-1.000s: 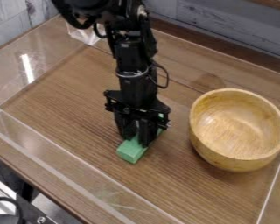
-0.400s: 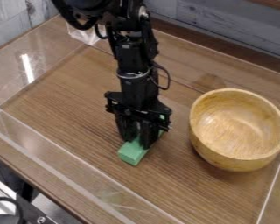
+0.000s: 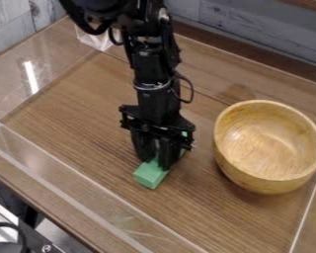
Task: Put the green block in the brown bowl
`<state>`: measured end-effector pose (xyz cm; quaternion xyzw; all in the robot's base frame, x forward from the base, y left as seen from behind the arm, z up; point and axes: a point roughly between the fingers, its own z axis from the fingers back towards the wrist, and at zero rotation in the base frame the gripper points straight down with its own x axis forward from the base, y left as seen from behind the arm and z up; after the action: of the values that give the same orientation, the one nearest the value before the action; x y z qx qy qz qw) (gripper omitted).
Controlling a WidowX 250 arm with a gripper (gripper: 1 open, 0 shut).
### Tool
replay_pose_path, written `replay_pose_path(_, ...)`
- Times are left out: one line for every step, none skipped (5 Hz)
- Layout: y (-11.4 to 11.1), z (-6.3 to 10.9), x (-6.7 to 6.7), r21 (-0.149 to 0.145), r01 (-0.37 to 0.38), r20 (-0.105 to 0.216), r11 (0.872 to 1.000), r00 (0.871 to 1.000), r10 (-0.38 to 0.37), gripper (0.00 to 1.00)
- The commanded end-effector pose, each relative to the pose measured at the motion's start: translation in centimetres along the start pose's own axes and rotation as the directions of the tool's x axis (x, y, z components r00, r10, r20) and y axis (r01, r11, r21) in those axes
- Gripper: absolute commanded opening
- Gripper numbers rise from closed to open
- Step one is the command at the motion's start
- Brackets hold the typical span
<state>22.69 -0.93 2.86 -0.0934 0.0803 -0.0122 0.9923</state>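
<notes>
Little had moved since the earlier frames: the black robot arm had shifted slightly toward the camera. It reached steeply down to a wooden table, its gripper clamped shut around the middle of the green block. The near end of the block stuck out below the fingers, at the tabletop. The brown bowl sat upright to the right of the gripper, apart from it, with nothing inside.
</notes>
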Motion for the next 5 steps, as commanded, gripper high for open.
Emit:
replay_pose_path(-0.6, 1.3, 0.2, 0.004, 0.010, 0.047, 1.000, 0.999, -0.010, 0.00)
replay_pose_path(-0.7, 1.4, 0.1, 0.003, 0.010, 0.045, 1.000, 0.999, -0.010, 0.00)
replay_pose_path(-1.0, 1.8, -0.1, 0.002, 0.011, 0.039, 1.000, 0.999, -0.011, 0.00)
replay_pose_path(-1.1, 2.1, -0.2, 0.001, 0.012, 0.037, 1.000, 0.999, -0.012, 0.00)
replay_pose_path(-1.4, 2.5, -0.4, 0.000, 0.013, 0.033, 1.000, 0.999, -0.013, 0.00)
